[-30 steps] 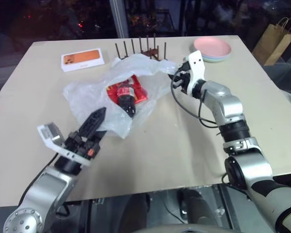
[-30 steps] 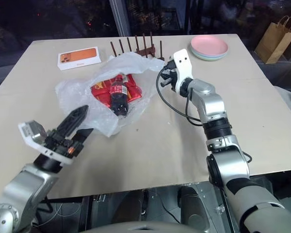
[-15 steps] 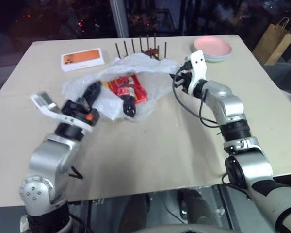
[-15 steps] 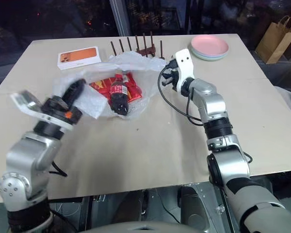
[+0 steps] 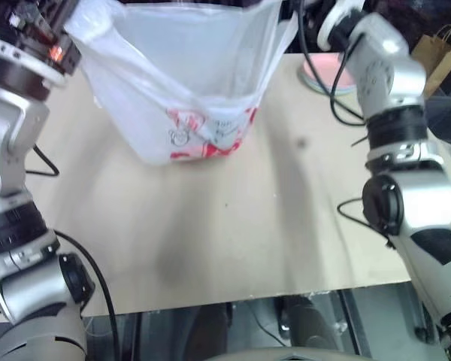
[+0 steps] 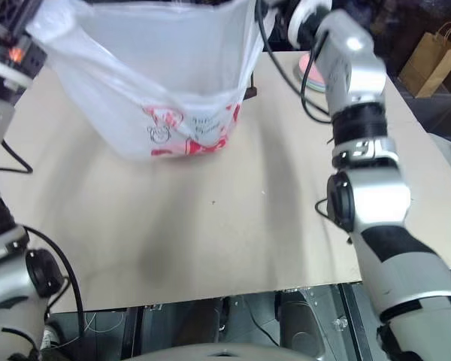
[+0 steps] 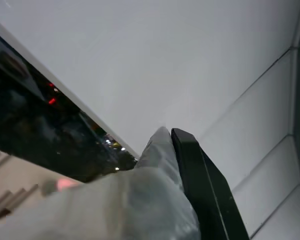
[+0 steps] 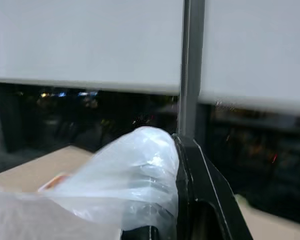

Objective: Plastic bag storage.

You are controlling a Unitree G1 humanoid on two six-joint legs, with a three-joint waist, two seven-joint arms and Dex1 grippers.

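Both arms raised. Plastic bag (image 5: pixel 184 83) is strung between them over the far half of the surface (image 5: pixel 233 233), mouth up and spread wide. Its red-printed bottom hangs well above the surface, clear of it.

Left tool (image 7: pixel 174 150): fingers together, clamped on bag film. In the wrist view the film is bunched against the black finger (image 7: pixel 202 185). In the head views that arm's wrist sits at the bag's upper left corner.

Right tool (image 8: pixel 177 165): fingers together, clamped on a wad of the film, bunched against its black finger (image 8: pixel 202 187). In the head views the right forearm runs up to the bag's upper right corner.

Bag is translucent white; contents can't be made out through it.

Pink plate (image 5: pixel 319 71) lies on the surface, behind the right arm and partly hidden by it. Brown paper bag (image 5: pixel 436 53) with handles stands off the surface, far right.
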